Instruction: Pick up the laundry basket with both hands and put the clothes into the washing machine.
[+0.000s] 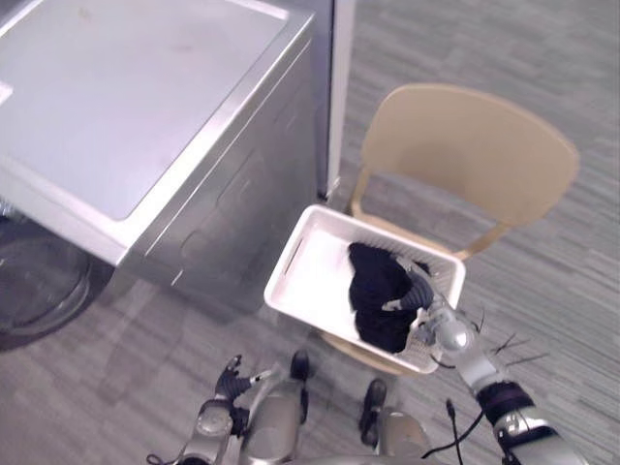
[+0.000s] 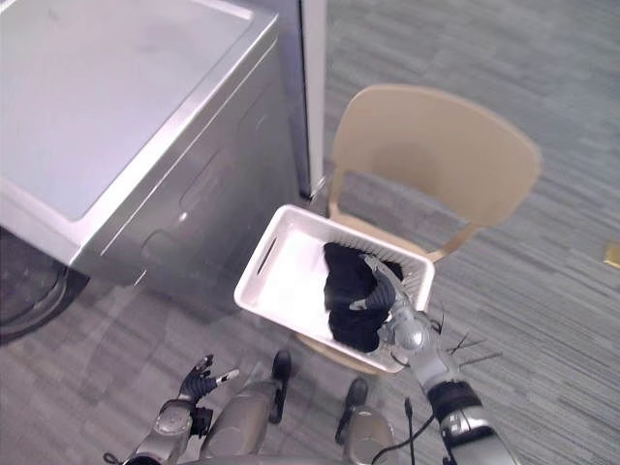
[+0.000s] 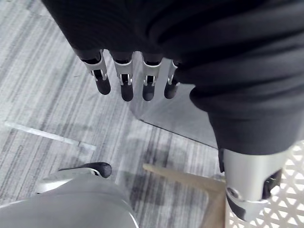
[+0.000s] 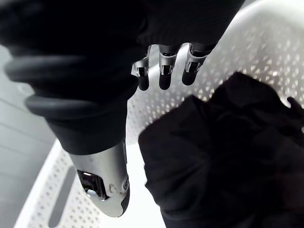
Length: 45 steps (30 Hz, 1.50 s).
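Observation:
A white perforated laundry basket (image 1: 308, 274) rests on the seat of a beige chair (image 1: 475, 155). Black clothes (image 1: 376, 291) lie heaped in its right half. My right hand (image 1: 422, 293) reaches over the basket's near right rim, just above the clothes. In the right wrist view its fingers (image 4: 164, 71) are straight over the black heap (image 4: 228, 152) and the basket wall (image 4: 247, 42), holding nothing. My left hand (image 1: 231, 380) hangs low, left of the chair and apart from the basket. Its fingers (image 3: 126, 80) are straight above the floor.
The grey washing machine (image 1: 126, 107) stands to the left of the chair, its round dark door (image 1: 39, 281) at the far left edge. A white upright panel (image 1: 339, 87) stands behind it. A chair leg (image 3: 185, 178) and a basket corner (image 3: 289, 204) show near my left hand.

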Motion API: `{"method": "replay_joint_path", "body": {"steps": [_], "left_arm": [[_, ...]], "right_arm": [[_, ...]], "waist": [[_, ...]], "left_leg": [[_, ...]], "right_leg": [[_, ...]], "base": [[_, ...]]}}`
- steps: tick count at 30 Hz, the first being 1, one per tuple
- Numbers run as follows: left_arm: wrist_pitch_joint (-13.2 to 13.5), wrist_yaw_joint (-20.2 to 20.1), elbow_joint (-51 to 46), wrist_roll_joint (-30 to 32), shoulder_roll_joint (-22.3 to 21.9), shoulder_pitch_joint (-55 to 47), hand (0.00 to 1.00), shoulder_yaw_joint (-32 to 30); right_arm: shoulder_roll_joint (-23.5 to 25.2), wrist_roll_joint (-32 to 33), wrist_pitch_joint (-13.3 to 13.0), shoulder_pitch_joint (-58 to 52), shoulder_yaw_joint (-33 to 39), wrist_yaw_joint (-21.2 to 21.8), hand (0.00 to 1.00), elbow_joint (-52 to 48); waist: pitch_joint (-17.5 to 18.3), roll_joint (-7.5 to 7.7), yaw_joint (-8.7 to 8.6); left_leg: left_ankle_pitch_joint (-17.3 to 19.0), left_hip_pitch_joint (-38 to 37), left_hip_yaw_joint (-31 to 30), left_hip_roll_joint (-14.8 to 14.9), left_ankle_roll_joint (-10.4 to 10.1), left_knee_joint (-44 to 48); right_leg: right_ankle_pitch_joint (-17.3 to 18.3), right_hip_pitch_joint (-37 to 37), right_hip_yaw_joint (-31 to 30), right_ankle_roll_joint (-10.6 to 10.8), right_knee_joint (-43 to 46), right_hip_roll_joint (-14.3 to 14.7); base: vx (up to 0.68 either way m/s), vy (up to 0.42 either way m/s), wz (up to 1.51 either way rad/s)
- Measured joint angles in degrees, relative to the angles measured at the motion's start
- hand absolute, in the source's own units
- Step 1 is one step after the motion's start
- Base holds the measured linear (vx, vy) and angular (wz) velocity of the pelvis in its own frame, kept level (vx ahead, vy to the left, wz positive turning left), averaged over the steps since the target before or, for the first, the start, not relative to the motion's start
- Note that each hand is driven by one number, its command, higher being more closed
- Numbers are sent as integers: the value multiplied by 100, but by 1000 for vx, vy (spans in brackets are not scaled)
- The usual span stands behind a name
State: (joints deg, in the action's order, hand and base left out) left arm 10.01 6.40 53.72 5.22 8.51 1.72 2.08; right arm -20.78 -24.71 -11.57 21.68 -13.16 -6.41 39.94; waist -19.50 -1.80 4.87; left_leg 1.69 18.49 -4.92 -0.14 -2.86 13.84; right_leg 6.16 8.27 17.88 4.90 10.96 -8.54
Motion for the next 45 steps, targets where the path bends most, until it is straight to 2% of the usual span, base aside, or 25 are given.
{"method": "replay_joint_path", "body": {"steps": [1, 3, 8, 10, 11, 16, 22, 25, 30, 33, 34, 36, 39, 42, 45], "left_arm": [[4, 2, -15, -9, -2, 35, 0, 5], [27, 19, -22, -18, -18, 182, 0, 7], [61, 134, -24, -211, -68, 492, 0, 160], [65, 176, 12, -283, -81, 684, 0, 243], [66, 250, 43, -355, -122, 799, 0, 249], [126, 297, 58, -481, -334, 1113, 0, 276], [163, 380, 53, -569, -458, 1185, 0, 280], [160, 380, 29, -571, -499, 1205, 0, 277], [149, 372, -154, -562, -471, 1121, 0, 217], [147, 364, -254, -512, -393, 875, 0, 196], [105, 361, -248, -448, -263, 674, 0, 180], [35, 357, -237, -438, -230, 539, 0, 180], [28, 343, -241, -325, -232, 172, 0, 183], [26, 259, -239, -261, -237, -115, 0, 183], [35, 244, -263, -236, -221, -119, 0, 207]], "right_arm": [[-6, -32, 42, 166, 0, -29, 0, 175], [-40, -129, 200, 806, 2, -159, 0, 875], [-263, -341, 391, 1754, -40, -453, 0, 1828], [-283, -437, 446, 2064, -95, -646, 0, 2021], [-289, -508, 461, 2228, -100, -731, 100, 2067], [-342, -627, 613, 2634, -154, -828, 100, 2164], [-312, -270, 699, 2613, -260, -801, 100, 1896], [-320, -28, 787, 2444, -171, -731, 100, 1161], [-214, 404, 752, 1769, 378, -856, 100, -773], [170, 841, 447, 1132, 532, -858, 100, -2089], [615, 1112, 257, 688, 522, -836, 100, -2674], [928, 1290, 156, 207, 509, -793, 100, -3024], [1321, 1723, 49, -600, 286, -506, 100, -3605], [1582, 2145, -138, -1122, 30, -277, 100, -4108], [1705, 2612, -347, -1299, -21, -80, 100, -4396]], "waist": [[-92, -34, 38], [-361, -202, 90], [-590, -491, 247], [-632, -552, 267], [-635, -558, 267], [-644, -578, 326], [-645, -579, 354], [-651, -568, 312], [-686, -508, 209], [-580, -408, 139], [-426, -229, 47], [-342, -78, 12], [41, 130, 7], [418, 192, -80], [481, 213, -107]], "left_leg": [[-24, 30, -33, 2, 1, -14], [-193, 201, -136, -16, -24, -131], [-656, 534, -194, -23, -3, -649], [-870, 637, -259, -17, 22, -920], [-962, 698, -271, -10, -9, -1053], [-1167, 769, -309, -16, -56, -1390], [-1343, 749, -404, 7, -98, -1515], [-1356, 660, -436, 12, -81, -1514], [-1351, 157, -455, 33, -82, -1579], [-1331, -131, -441, 76, -85, -1752], [-1331, -200, -433, 110, -85, -1804], [-1319, -394, -417, 117, -83, -1850], [-1234, -701, -296, 120, -26, -1908], [-1155, -929, -200, 121, -16, -1912], [-1091, -1110, -244, 87, -11, -1846]], "right_leg": [[-4, 30, 24, -7, 3, 6], [-10, 233, 118, -18, 106, -12], [-72, 886, 108, -113, 294, -53], [-68, 1152, 130, -121, 426, -72], [-59, 1314, 129, -136, 521, -88], [90, 1703, 135, -172, 963, -190], [220, 1813, 203, -250, 1200, -219], [219, 1711, 203, -251, 1166, -197], [213, 1133, 232, -252, 940, -145], [229, 882, 216, -230, 785, -91], [227, 812, 216, -229, 706, -46], [228, 617, 217, -224, 674, -33], [216, 295, 148, -180, 460, 5], [133, 26, 48, -140, 248, 44], [225, -92, -32, -82, 493, 39]], "base": [[-107, -37, 25], [-127, -31, 22], [-122, 4, 0], [-147, -13, 9], [-158, -24, 3], [-100, -39, 6], [-3, -82, 7], [45, -58, 1], [30, -43, 4], [5, -40, -6], [52, -51, -3], [84, -59, 1], [80, -31, -8], [45, -1, -19], [-10, -1, 2]]}}
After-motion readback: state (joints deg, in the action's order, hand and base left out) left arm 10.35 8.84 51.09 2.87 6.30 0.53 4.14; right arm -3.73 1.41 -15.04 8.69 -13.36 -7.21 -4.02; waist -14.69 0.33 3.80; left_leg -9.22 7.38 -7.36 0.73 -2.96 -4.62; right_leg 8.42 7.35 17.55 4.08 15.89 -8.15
